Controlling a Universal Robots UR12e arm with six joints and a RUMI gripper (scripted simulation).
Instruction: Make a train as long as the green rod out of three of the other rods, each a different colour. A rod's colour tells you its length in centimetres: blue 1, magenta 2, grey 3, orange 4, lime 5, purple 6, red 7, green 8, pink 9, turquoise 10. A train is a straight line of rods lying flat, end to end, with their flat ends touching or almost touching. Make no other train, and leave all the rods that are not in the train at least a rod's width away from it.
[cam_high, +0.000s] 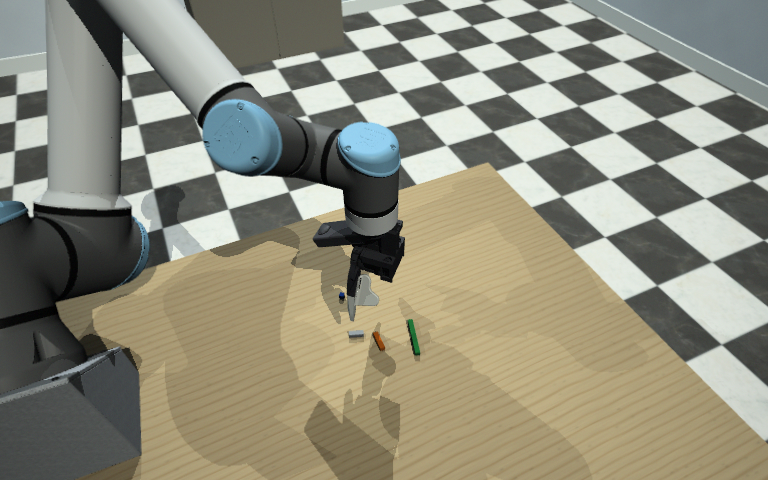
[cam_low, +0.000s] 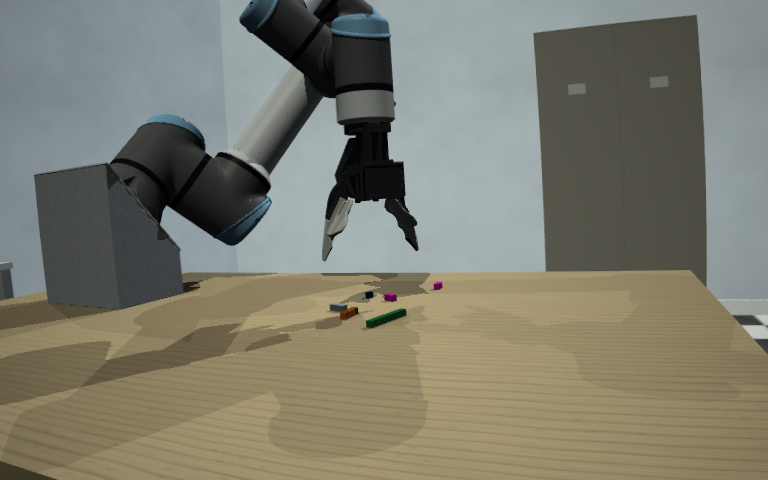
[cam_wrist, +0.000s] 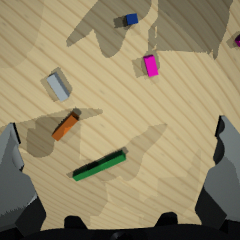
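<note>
My gripper (cam_low: 370, 255) (cam_wrist: 117, 121) is open and empty, high above the table. The green rod (cam_high: 414, 337) (cam_low: 386, 318) (cam_wrist: 99, 165) lies nearest the gripper base in the wrist view. The orange rod (cam_high: 378, 340) (cam_low: 348, 313) (cam_wrist: 65, 127) lies between it and the grey rod (cam_high: 355, 334) (cam_low: 338, 307) (cam_wrist: 58, 87), all apart. One magenta rod (cam_low: 390, 297) (cam_wrist: 151, 66) lies near the blue rod (cam_high: 341, 295) (cam_low: 369, 294) (cam_wrist: 131, 19), not touching. Another magenta rod (cam_low: 437, 285) (cam_wrist: 238, 40) lies farther off, cut by the wrist view's right edge. Both magenta rods are hidden in the top view.
The wooden table (cam_high: 237, 362) (cam_low: 509, 362) carries the rods and the arm's shadows. The arm's grey base block (cam_high: 67, 424) (cam_low: 79, 243) stands at the left. A cabinet (cam_low: 623, 147) stands beyond the table.
</note>
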